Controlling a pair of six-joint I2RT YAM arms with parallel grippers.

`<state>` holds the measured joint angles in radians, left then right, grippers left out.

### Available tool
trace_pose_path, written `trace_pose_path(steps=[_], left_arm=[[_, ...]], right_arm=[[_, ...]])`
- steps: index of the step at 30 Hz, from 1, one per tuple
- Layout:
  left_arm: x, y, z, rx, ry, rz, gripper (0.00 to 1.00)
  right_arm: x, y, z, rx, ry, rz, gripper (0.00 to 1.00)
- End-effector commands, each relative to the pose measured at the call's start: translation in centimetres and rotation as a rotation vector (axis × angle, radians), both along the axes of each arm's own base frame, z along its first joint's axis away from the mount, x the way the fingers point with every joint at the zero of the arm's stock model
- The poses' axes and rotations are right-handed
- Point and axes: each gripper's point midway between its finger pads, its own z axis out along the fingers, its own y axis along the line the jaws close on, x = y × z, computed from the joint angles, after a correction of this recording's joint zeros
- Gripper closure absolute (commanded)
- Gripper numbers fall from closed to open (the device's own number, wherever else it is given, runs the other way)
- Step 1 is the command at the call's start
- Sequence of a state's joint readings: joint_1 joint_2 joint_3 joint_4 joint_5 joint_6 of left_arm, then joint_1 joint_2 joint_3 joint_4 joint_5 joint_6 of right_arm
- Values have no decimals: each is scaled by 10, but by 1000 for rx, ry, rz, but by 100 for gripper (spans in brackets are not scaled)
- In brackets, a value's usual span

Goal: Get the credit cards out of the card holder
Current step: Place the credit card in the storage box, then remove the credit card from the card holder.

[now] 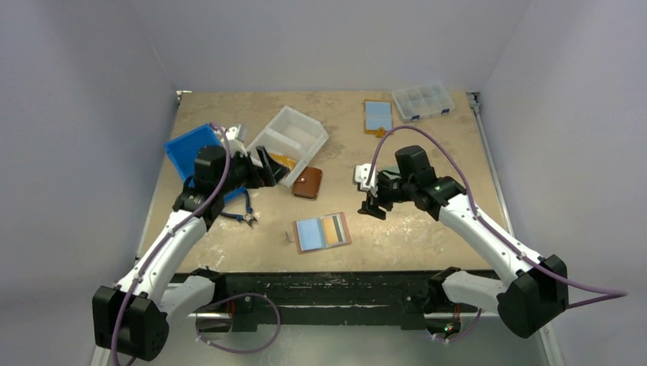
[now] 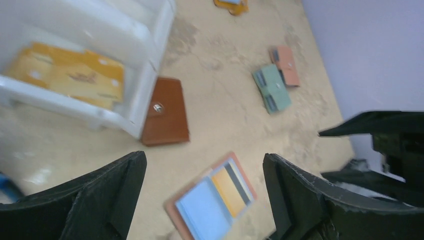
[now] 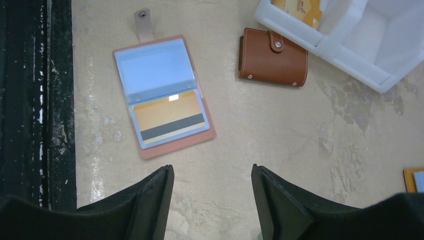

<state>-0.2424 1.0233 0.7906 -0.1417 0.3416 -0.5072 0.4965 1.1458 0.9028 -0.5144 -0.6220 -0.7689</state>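
Observation:
The card holder (image 1: 323, 232) lies open on the table near the front edge, a tan folding case with a snap tab. Its left panel shows only the light-blue lining; the right panel holds an orange card with a dark stripe (image 1: 334, 228). The right wrist view shows the holder (image 3: 172, 145), the blue lining (image 3: 152, 67) and the orange card (image 3: 170, 120). The left wrist view shows the holder, blurred (image 2: 212, 197). My left gripper (image 1: 267, 171) (image 2: 204, 165) is open and empty, above and behind the holder. My right gripper (image 1: 374, 204) (image 3: 211, 172) is open and empty, to the holder's right.
A brown snap wallet (image 1: 307, 183) lies beside a white bin (image 1: 288, 137) holding yellow cards (image 2: 70, 75). A blue tray (image 1: 191, 149) and pliers (image 1: 244, 217) are at the left. An orange holder with a blue lining (image 1: 378, 116) and a clear organizer (image 1: 422, 101) are at the back. Small green (image 2: 272, 87) and pink (image 2: 286, 65) wallets lie mid-table.

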Motion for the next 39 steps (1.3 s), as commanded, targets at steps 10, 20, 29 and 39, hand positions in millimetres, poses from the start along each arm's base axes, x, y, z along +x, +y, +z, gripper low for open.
trace_pose_path(steps=[10, 20, 29, 39], left_arm=[[-78, -35, -9, -309, 34, -114, 7], [-101, -58, -28, -327, 52, -162, 11], [-116, -75, -39, -316, 60, -202, 11], [-129, -86, -47, -351, 44, -231, 11]], right_arm=[[-16, 6, 2, 84, 74, 106, 33], [-31, 5, -13, 79, 91, 214, 27], [-32, 5, -17, 73, 97, 222, 26], [-42, 4, -22, 75, 99, 282, 21]])
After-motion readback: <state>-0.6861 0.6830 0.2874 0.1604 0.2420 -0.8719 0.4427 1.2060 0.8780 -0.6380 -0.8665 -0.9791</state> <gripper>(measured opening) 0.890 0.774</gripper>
